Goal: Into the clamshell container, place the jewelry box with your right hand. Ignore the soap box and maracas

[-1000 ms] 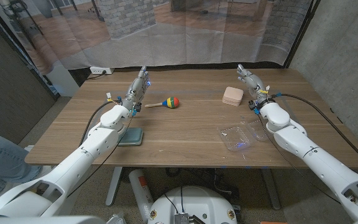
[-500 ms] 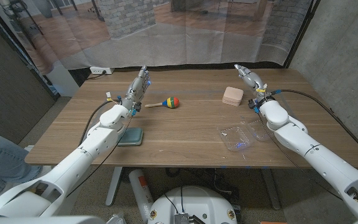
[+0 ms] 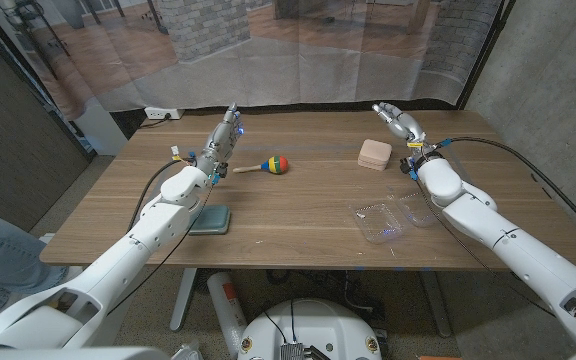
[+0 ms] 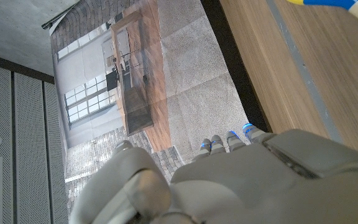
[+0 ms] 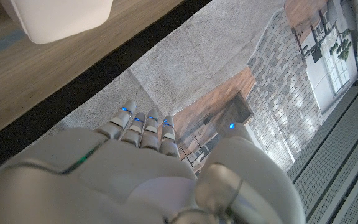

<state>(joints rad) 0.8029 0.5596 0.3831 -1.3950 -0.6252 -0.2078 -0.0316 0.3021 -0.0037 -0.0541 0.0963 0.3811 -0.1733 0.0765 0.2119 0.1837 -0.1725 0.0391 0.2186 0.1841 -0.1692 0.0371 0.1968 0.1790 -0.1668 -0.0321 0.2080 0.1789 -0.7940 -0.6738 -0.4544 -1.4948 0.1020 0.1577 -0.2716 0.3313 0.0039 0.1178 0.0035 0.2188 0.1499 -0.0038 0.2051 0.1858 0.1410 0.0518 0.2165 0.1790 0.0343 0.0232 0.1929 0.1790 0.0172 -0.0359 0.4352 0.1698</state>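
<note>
The jewelry box (image 3: 373, 155), a pale pink rounded case, lies on the table (image 3: 308, 215) at the back right; its corner also shows in the right wrist view (image 5: 61, 18). My right hand (image 3: 396, 122) is raised just right of it and a little behind, fingers stretched out and apart, holding nothing; its back fills the lower part of its own wrist view (image 5: 142, 171). The clear clamshell container (image 3: 393, 218) lies open near the front right edge, beside my right forearm. My left hand (image 3: 223, 140) is lifted at the back left, fingers straight, empty (image 4: 229, 180).
A maraca (image 3: 270, 165) with a red, yellow and blue head lies at the back centre, right of my left hand; its handle shows in the left wrist view (image 4: 328, 3). A teal soap box (image 3: 211, 219) sits front left by my left forearm.
My right hand has turned nearly in place, its fingertips swinging slightly left, closer to the jewelry box. The left arm and the objects have not moved.
</note>
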